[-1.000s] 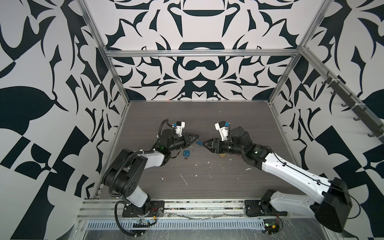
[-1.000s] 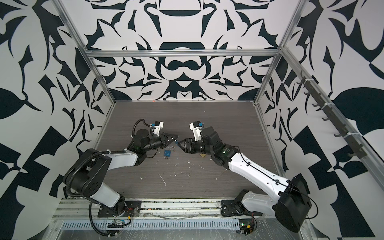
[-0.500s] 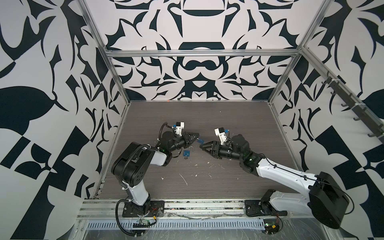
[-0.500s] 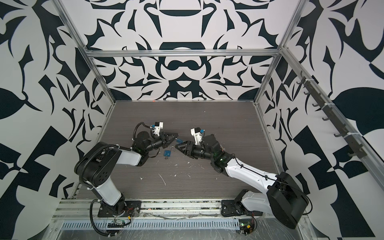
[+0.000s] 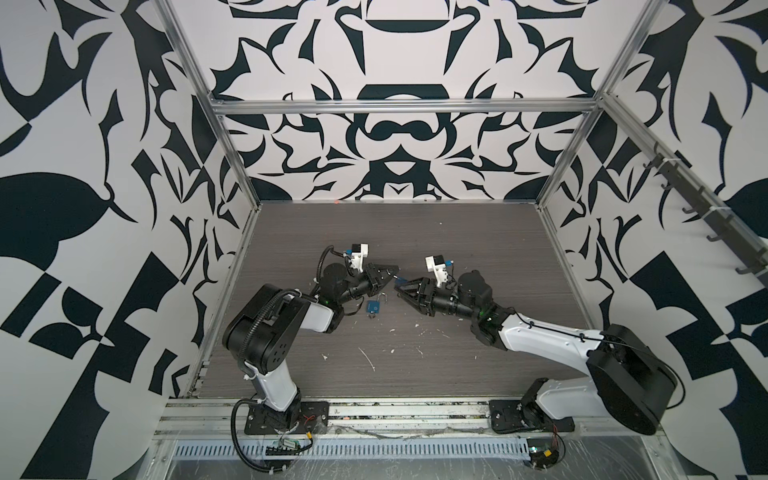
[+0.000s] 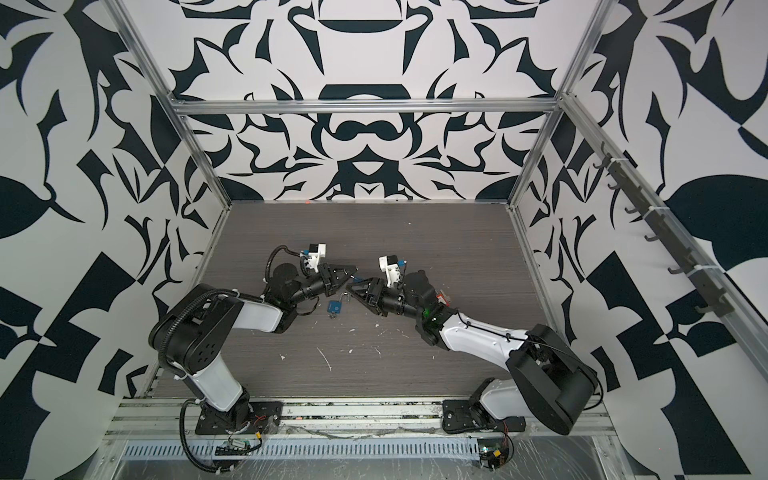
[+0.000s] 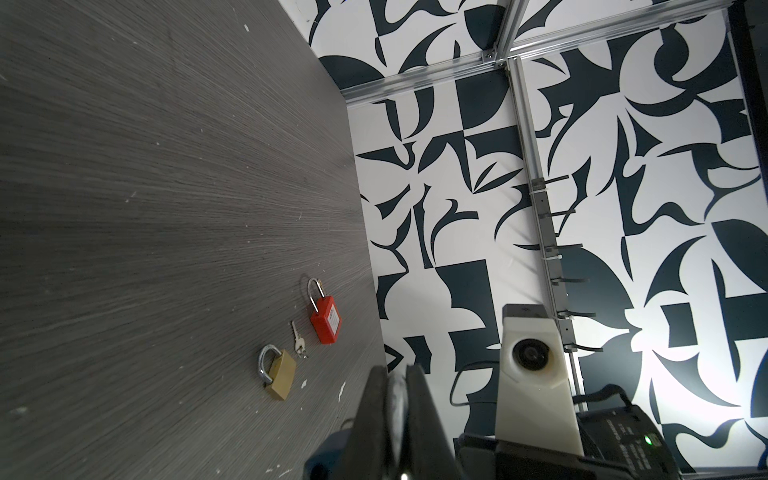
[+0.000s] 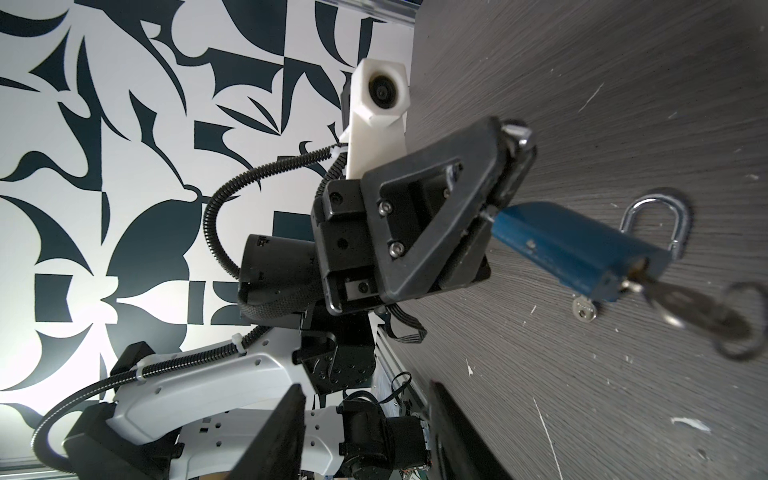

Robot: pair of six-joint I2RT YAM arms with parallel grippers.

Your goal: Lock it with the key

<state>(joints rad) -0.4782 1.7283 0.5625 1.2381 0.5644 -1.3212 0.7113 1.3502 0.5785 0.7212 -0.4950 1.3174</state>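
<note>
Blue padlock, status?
Left gripper shut, right gripper open and empty. Blue rectangular padlock held by its shackle in left gripper above grey wood-grain table, key in its keyhole. Nothing blocking; brass padlock, red plastic padlock lie apart.

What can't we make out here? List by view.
Left claw: left wrist view shows only a grey edge of the blue lock's shackle between its fingers.
Key and ring in the blue lock: blurred in right wrist view, tiny in top views.
Brass lock: right arm hides it in both top views.
Red lock label: too small to read in left wrist view.
</note>
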